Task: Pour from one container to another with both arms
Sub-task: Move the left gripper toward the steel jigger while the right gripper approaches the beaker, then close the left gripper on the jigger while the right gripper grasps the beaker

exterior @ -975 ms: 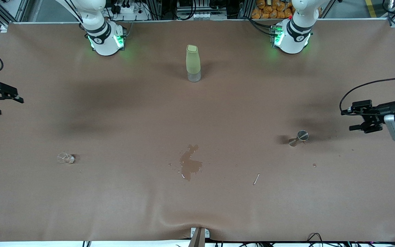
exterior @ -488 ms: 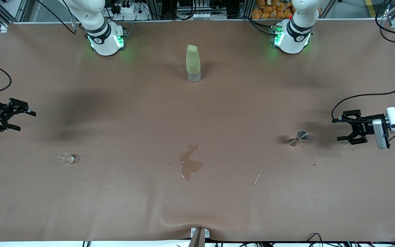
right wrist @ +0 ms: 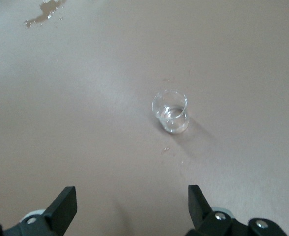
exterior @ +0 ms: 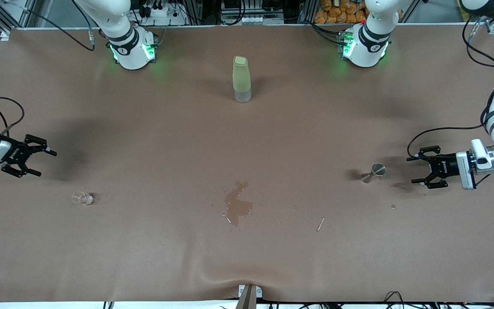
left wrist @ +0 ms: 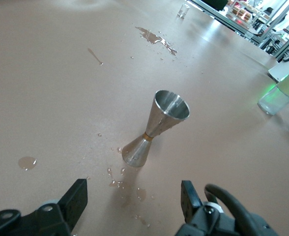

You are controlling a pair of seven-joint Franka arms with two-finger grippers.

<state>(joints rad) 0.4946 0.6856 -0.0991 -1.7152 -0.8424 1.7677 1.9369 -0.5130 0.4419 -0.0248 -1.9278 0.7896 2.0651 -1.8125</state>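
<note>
The clear glass cup (exterior: 82,198) stands upright toward the right arm's end of the table. The silver hourglass jigger (exterior: 373,172) stands upright toward the left arm's end, well apart from the cup.

You see a brown desk (exterior: 144,257) with both arms reaching in from its ends. The left tool (exterior: 416,170) sits low over the desk near the metal jigger (exterior: 374,172), its prongs spread and apart from it. The right tool (exterior: 43,162) hangs at the right arm's end, prongs spread, with the small clear glass (exterior: 82,198) nearer the front camera. A wet spill (exterior: 237,207) marks the middle, and a pale-green bottle (exterior: 241,79) stands upright between the two bases.
</note>
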